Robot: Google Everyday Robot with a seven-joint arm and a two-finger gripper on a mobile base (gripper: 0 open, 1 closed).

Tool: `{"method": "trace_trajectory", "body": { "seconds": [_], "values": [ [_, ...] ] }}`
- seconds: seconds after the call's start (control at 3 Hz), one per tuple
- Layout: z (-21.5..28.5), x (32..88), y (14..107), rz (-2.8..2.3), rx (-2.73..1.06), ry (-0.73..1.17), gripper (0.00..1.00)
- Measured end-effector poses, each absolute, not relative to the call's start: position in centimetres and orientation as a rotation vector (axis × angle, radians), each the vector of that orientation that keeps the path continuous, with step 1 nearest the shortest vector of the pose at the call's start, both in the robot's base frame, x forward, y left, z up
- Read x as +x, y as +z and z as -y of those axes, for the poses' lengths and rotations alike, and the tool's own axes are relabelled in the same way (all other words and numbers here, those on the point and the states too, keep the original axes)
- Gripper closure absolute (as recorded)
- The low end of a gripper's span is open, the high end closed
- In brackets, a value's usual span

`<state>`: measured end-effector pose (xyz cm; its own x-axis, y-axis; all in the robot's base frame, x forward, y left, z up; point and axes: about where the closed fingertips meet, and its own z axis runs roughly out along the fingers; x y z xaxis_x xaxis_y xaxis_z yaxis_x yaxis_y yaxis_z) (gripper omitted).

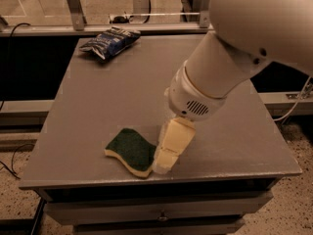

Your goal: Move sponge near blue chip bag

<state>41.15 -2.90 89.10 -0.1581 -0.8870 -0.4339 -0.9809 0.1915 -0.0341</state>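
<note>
The sponge (131, 150), dark green on top with a pale yellow base, lies flat near the front edge of the grey table (122, 92). The blue chip bag (110, 41) lies crumpled at the table's far left corner, well away from the sponge. My gripper (165, 163) hangs from the big white arm (230, 67) and points down just at the sponge's right edge, its cream tip close to or touching the sponge.
The arm covers the table's right middle, and the round orange fruit is hidden behind it. A metal rail (73, 6) runs behind the table. Drawers (156, 214) sit under the front edge. Cables (293, 109) trail on the floor at the left.
</note>
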Motion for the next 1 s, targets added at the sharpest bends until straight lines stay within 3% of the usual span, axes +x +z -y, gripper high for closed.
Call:
{"method": "trace_trajectory", "body": {
  "seconds": [0.67,1.0],
  "values": [
    [-1.8,40.5,84.6,-2.129,-1.717,0.507,0.0],
    [-3.0,40.5,83.8,-2.126,-1.687,0.531,0.17]
  ]
}}
